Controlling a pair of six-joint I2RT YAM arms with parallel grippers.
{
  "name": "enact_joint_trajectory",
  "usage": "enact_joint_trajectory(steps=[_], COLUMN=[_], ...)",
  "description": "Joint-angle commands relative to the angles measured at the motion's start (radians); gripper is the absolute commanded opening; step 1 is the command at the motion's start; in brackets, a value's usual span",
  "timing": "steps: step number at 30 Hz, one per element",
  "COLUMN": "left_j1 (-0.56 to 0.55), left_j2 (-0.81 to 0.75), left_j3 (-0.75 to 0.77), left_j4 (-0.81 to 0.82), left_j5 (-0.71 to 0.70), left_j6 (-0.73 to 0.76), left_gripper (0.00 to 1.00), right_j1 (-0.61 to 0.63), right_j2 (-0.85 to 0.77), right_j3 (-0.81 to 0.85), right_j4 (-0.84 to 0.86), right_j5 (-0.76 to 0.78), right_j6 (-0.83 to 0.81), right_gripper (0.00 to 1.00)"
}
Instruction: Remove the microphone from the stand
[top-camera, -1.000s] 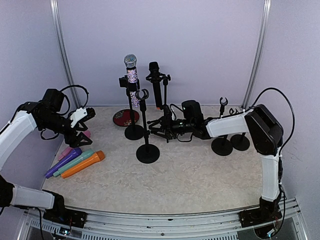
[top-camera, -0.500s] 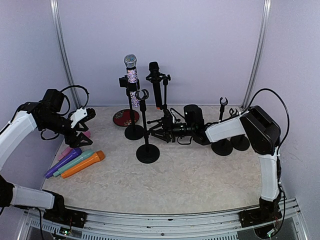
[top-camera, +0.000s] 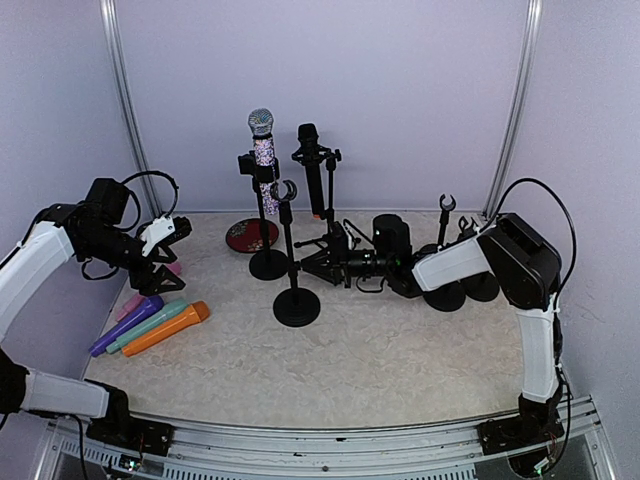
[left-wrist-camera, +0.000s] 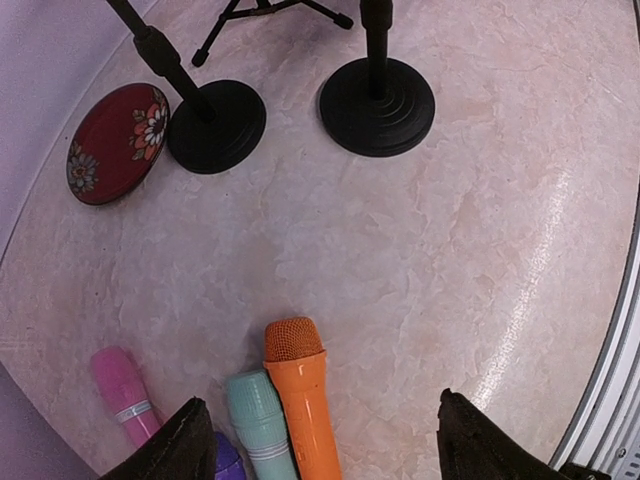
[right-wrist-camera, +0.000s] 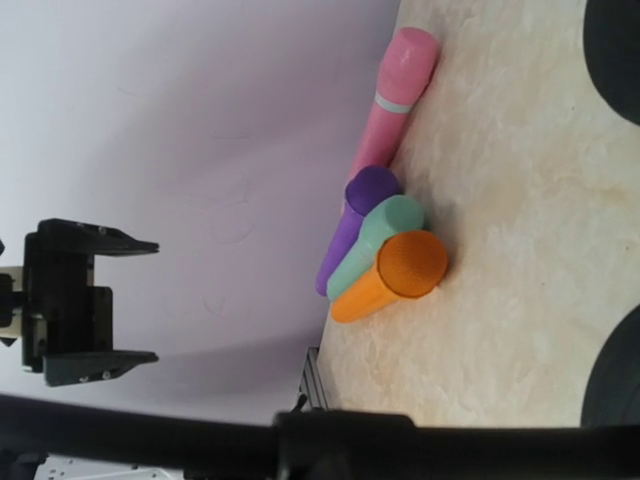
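A black microphone (top-camera: 311, 165) stands upright in the clip of a black tripod stand (top-camera: 329, 205) at the back. My right gripper (top-camera: 331, 263) reaches in low from the right and is shut on the stand near its leg hub. In the right wrist view the stand's black pole (right-wrist-camera: 150, 425) runs right across the bottom of the frame and hides the fingers. A sparkly microphone (top-camera: 262, 140) sits in a second stand with a round base (top-camera: 268, 264). My left gripper (top-camera: 165, 245) (left-wrist-camera: 318, 420) hangs open at the far left above loose microphones, holding nothing.
Orange (top-camera: 170, 327) (left-wrist-camera: 300, 390), teal (left-wrist-camera: 258, 420), purple (top-camera: 125, 325) and pink (left-wrist-camera: 122, 395) microphones lie side by side at the left. An empty clip stand (top-camera: 296, 300) stands in front. A red flowered dish (top-camera: 251, 235) and two more round-based stands (top-camera: 443, 290) sit near the back.
My right gripper has closed and slid a little left onto the tripod stand. The left arm has stayed put.
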Motion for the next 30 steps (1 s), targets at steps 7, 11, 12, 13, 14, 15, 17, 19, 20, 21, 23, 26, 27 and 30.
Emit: enact_joint_trajectory(steps=[7, 11, 12, 13, 14, 15, 17, 19, 20, 21, 23, 26, 27, 30], left_j1=[-0.022, -0.069, -0.091, -0.124, -0.147, -0.168, -0.201, -0.225, -0.239, -0.251, -0.268, -0.29, -0.297, -0.315], left_j2=[0.012, 0.044, 0.057, 0.071, 0.089, 0.108, 0.147, 0.191, 0.209, 0.228, 0.253, 0.274, 0.28, 0.306], left_j3=[0.031, 0.07, 0.09, 0.112, 0.134, 0.16, 0.21, 0.254, 0.275, 0.291, 0.313, 0.317, 0.32, 0.346], left_j4=[-0.006, 0.003, 0.008, 0.017, 0.028, 0.043, 0.073, 0.09, 0.097, 0.1, 0.117, 0.171, 0.192, 0.242], left_j5=[0.004, 0.052, 0.065, 0.081, 0.099, 0.114, 0.148, 0.182, 0.195, 0.204, 0.219, 0.235, 0.239, 0.257], left_j6=[-0.004, -0.047, -0.065, -0.087, -0.112, -0.138, -0.194, -0.232, -0.248, -0.256, -0.274, -0.314, -0.332, -0.394], left_gripper=[0.74, 0.74, 0.74, 0.74, 0.74, 0.74, 0.74, 0.74, 0.74, 0.74, 0.74, 0.73, 0.72, 0.7], right_j1=[-0.001, 0.015, 0.021, 0.026, 0.031, 0.037, 0.047, 0.055, 0.059, 0.063, 0.068, 0.078, 0.083, 0.099], right_j2=[-0.035, -0.027, -0.022, -0.017, -0.015, -0.016, -0.022, -0.031, -0.039, -0.047, -0.069, -0.089, -0.094, -0.11], right_j3=[-0.088, -0.12, -0.127, -0.131, -0.134, -0.137, -0.148, -0.154, -0.159, -0.166, -0.18, -0.19, -0.193, -0.202], right_j4=[0.125, 0.137, 0.14, 0.139, 0.135, 0.13, 0.113, 0.095, 0.085, 0.073, 0.042, -0.006, -0.023, -0.054], right_j5=[0.034, 0.064, 0.073, 0.084, 0.096, 0.11, 0.143, 0.167, 0.182, 0.198, 0.227, 0.249, 0.258, 0.289], right_j6=[-0.03, -0.056, -0.063, -0.072, -0.086, -0.104, -0.138, -0.173, -0.196, -0.219, -0.265, -0.333, -0.356, -0.435], right_gripper=[0.0, 0.0, 0.0, 0.0, 0.0, 0.0, 0.0, 0.0, 0.0, 0.0, 0.0, 0.0, 0.0, 0.0])
